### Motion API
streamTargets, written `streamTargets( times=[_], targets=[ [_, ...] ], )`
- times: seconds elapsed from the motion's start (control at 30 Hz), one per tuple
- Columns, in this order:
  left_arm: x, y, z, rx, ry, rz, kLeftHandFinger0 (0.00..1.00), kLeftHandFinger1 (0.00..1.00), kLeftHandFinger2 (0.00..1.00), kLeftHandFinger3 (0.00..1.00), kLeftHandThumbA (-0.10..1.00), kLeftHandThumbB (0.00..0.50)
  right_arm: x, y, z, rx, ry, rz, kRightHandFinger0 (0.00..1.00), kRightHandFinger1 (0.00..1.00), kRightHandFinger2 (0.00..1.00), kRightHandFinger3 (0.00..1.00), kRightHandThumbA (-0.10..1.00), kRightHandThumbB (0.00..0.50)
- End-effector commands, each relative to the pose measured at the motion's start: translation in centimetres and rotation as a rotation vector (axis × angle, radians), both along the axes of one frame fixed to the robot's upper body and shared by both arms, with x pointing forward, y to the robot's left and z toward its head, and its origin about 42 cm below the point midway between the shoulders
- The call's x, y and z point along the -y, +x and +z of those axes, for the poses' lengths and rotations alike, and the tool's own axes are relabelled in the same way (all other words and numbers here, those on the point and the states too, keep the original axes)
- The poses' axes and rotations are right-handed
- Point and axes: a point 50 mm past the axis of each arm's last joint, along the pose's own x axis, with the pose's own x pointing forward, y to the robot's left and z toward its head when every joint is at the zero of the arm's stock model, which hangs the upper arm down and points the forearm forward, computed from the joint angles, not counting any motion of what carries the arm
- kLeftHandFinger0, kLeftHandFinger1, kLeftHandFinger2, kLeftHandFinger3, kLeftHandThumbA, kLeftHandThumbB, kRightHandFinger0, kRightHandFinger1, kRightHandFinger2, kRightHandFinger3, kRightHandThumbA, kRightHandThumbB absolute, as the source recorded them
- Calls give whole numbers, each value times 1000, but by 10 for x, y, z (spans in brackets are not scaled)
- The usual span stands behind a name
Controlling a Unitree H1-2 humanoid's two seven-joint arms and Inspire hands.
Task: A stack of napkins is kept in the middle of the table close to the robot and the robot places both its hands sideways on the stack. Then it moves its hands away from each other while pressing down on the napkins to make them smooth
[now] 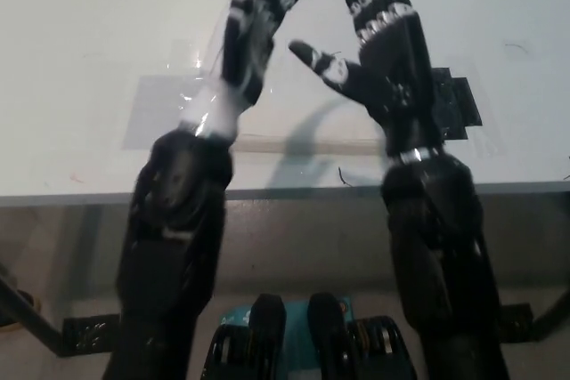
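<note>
Head view showed both arms raised over the table, forearms crossing its near edge and hands reaching toward the far side. Left hand was released, fingers spread and extended, holding nothing; it stood left of centre, above the sheet of clear plastic lying flat on the tabletop. Right hand was likewise released, fingers apart and thumb pointing toward the left hand, holding nothing; it stood right of centre, partly covering the black tape patch. A narrow gap separated the two hands, which were side by side at about the same height in the frame. Napkins lay in the middle of the table near its front edge, between the plastic and the tape; the stack was largely visible between both wrists and partly darkened by their shadow, with only its ends hidden. Neither hand was in contact with the stack. Small dark marks showed on the tabletop near the stack's front edge.
</note>
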Motion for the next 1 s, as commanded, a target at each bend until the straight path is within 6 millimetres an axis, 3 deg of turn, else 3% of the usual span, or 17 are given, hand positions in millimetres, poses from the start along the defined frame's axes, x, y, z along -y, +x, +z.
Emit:
streamTargets(
  times=[0.0,0.1,0.27,0.43,0.57,0.63,0.7,0.77,0.87,0.97],
  targets=[
    [21,26,25,-32,-89,13,1000,1000,1000,1000,1000,333,-24,25,29,7,89,-1,1000,1000,1000,1000,1000,291],
    [28,42,21,-105,-93,23,1000,1000,1000,1000,1000,375,-33,40,29,-32,141,16,1000,1000,1000,1000,1000,286],
    [38,64,5,-197,-74,27,1000,1000,1000,1000,1000,398,-41,60,25,-118,247,46,1000,1000,1000,1000,1000,273],
    [46,76,-10,-251,-120,52,1000,1000,1000,1000,1000,350,-44,75,15,-180,316,48,1000,1000,1000,1000,1000,274],
    [49,86,-29,-315,-138,102,1000,1000,1000,1000,1000,334,-43,86,-6,-273,376,73,1000,1000,1000,1000,1000,291],
    [47,88,-41,-338,-144,111,1000,1000,1000,1000,1000,300,-45,90,-16,-321,392,64,1000,1000,1000,1000,1000,281],
    [45,91,-53,-382,-132,132,1000,1000,1000,1000,1000,320,-46,92,-27,-373,429,74,1000,1000,1000,1000,1000,242],
    [44,93,-58,-404,-149,127,1000,1000,1000,1000,1000,319,-46,94,-31,-391,432,71,1000,1000,1000,1000,1000,237],
    [41,95,-72,-463,-196,104,1000,1000,1000,1000,1000,307,-46,95,-49,-473,488,90,1000,1000,1000,1000,1000,252],
    [38,94,-85,-470,-77,158,1000,1000,1000,1000,1000,276,-46,94,-63,-533,464,84,1000,1000,1000,1000,1000,275]
  ],
)
